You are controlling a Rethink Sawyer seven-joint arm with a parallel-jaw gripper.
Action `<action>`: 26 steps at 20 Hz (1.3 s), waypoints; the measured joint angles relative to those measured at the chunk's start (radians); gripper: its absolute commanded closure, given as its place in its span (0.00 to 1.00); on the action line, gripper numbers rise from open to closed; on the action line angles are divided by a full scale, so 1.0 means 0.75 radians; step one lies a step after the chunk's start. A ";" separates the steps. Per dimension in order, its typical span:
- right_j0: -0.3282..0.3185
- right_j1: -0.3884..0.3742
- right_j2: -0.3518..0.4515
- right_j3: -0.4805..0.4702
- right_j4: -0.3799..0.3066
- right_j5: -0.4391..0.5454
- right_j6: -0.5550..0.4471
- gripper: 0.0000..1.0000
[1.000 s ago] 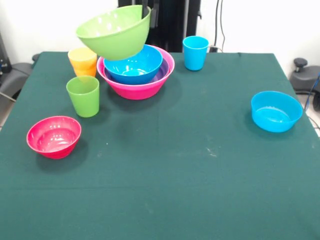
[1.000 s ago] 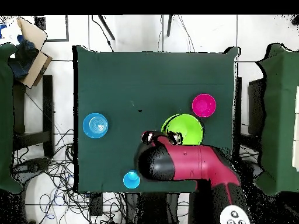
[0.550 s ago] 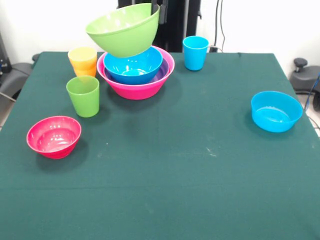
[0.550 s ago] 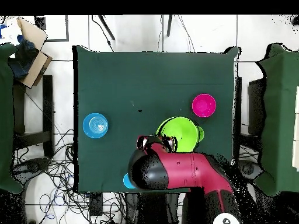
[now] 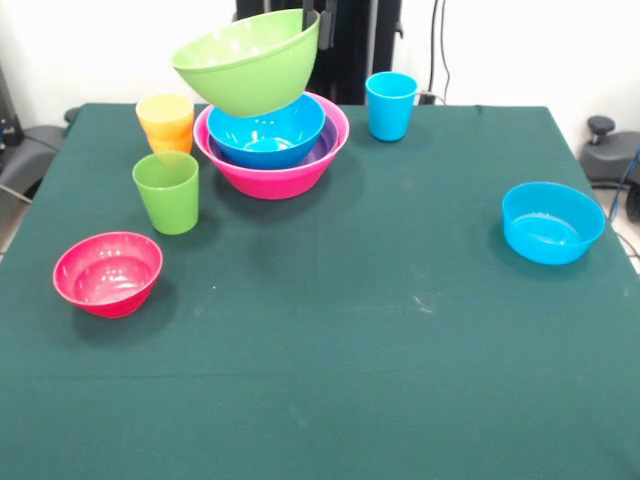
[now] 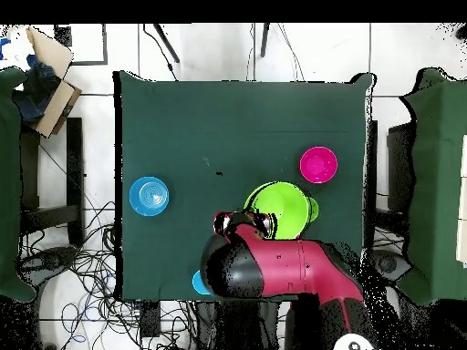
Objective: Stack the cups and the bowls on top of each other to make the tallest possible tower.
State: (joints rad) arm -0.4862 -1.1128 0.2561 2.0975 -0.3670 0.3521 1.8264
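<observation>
Black fingers of the gripper (image 5: 318, 22) are pinching the right-hand rim of the light green bowl (image 5: 248, 62), clenched on it and holding it in the air, tilted, its mouth tipping up and to the left. It is hanging just above the tower (image 5: 272, 143), where the large pink bowl (image 5: 280, 176) is sitting at the back of the table with a purple rim showing inside it and the blue bowl (image 5: 266, 130) nested on top. The green one's low edge is looking very close to the blue bowl's rim, though whether they are touching I cannot tell.

Here is the worry: the bowl is hanging lopsided from one edge. If it is let go at this slant, it could be landing on the blue rim off-centre, rocking, and sliding off to the left, right onto the orange cup (image 5: 166, 122) standing just beside the pile, with the green cup (image 5: 167, 191) near in front of it. A pinch on glossy plastic could also be slipping early.

Further out, the blue cup (image 5: 391, 105) is waiting to the right of the tower, the red-pink bowl (image 5: 108, 272) is sitting well apart at the near left and the light blue bowl (image 5: 552, 222) far off on the right. From overhead the red arm (image 6: 283, 266) and the light green bowl are covering most of the pile.
</observation>
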 measured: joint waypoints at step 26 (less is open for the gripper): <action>0.071 0.208 -0.101 0.022 -0.113 -0.332 0.000 1.00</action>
State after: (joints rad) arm -0.4330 -0.9567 0.1802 2.1141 -0.4516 0.1035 1.8264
